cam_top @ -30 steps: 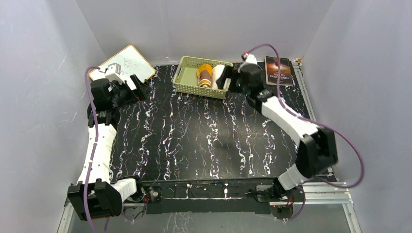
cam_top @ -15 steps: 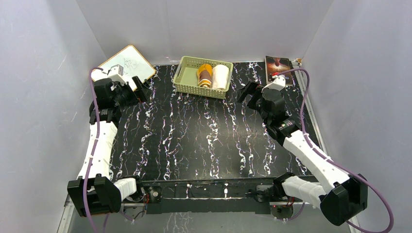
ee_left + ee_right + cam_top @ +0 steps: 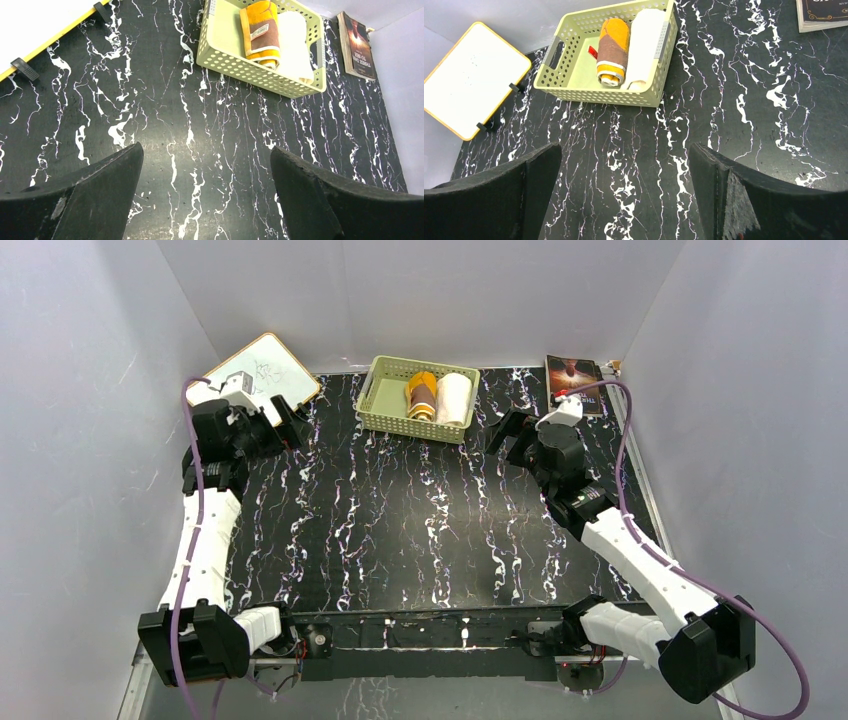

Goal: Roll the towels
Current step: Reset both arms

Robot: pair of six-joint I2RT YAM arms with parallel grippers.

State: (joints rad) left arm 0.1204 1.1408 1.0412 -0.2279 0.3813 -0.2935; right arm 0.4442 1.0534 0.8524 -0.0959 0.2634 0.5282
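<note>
Brown-orange cloth towel roll point(image 3: 613, 50), white terry towel roll point(image 3: 644, 47) touching inside pale green perforated basket point(image 3: 594, 93). Likely soft, light; grip mid-roll. Left fingers point(image 3: 95, 195), right fingers point(image 3: 514, 195) apart, empty.

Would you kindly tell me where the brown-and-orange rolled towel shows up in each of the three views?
Top external: the brown-and-orange towel lies at top centre, inside the green basket.
Left wrist: the towel is at the top, right of centre.
Right wrist: the towel is upper left of centre.
Shared landmark: the white towel beside it in the basket.
</note>
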